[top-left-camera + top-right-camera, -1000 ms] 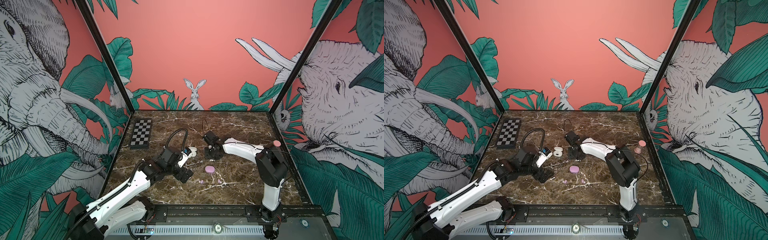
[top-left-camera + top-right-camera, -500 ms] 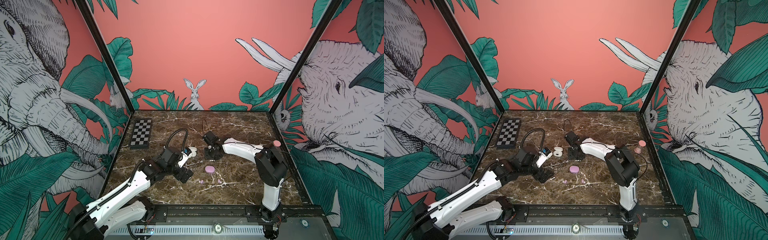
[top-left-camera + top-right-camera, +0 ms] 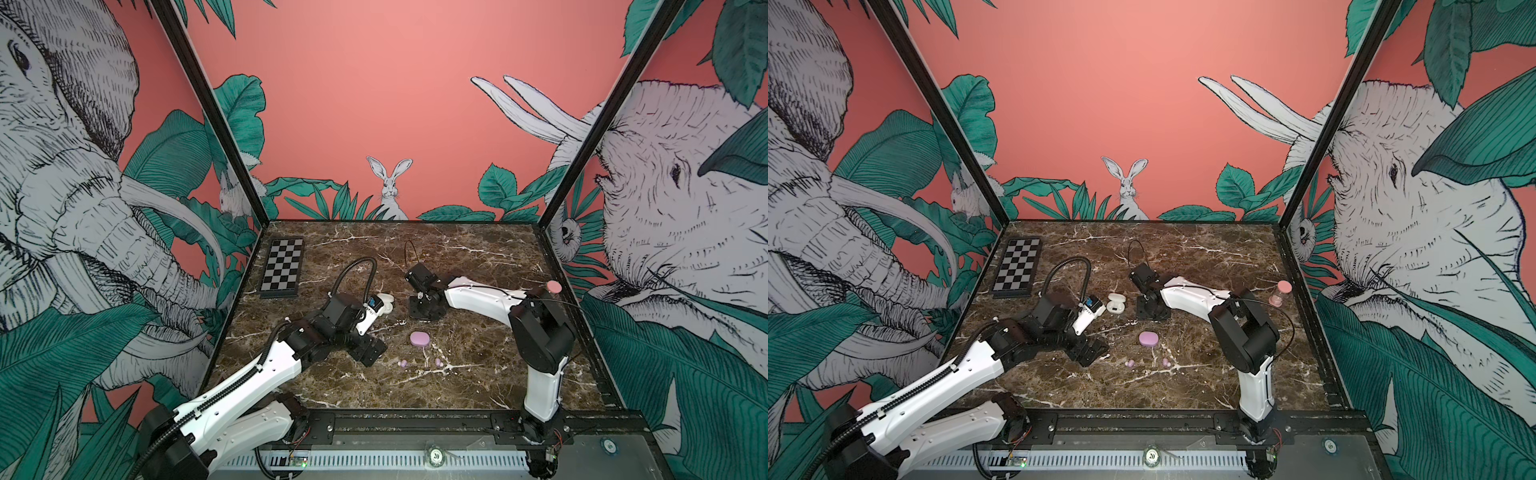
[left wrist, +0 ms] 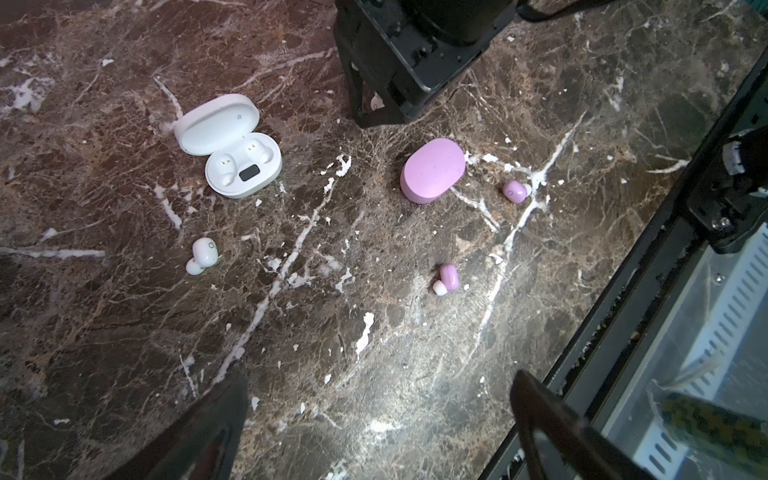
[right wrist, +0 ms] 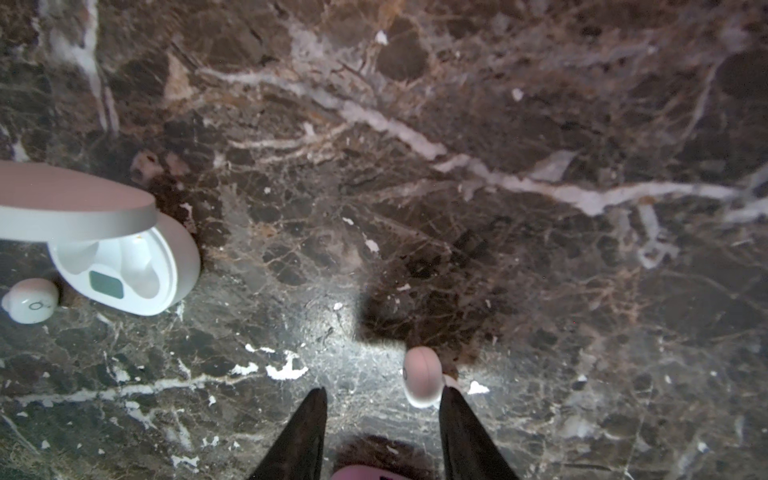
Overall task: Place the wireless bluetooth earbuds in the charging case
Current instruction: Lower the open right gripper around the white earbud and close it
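Between the jaws of the part-open right gripper (image 5: 383, 392) lay a tiny white earbud (image 5: 422, 376), likely light and slick, best pinched across its round body; the left gripper (image 4: 380, 380) gaped empty.

White case (image 5: 185, 266) — lid (image 5: 62, 208) cut off by the edge.

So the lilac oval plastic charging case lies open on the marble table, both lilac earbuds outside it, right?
No, the lilac oval plastic charging case lies shut, as the left wrist view shows; both lilac plastic earbuds are outside it on the marble table.
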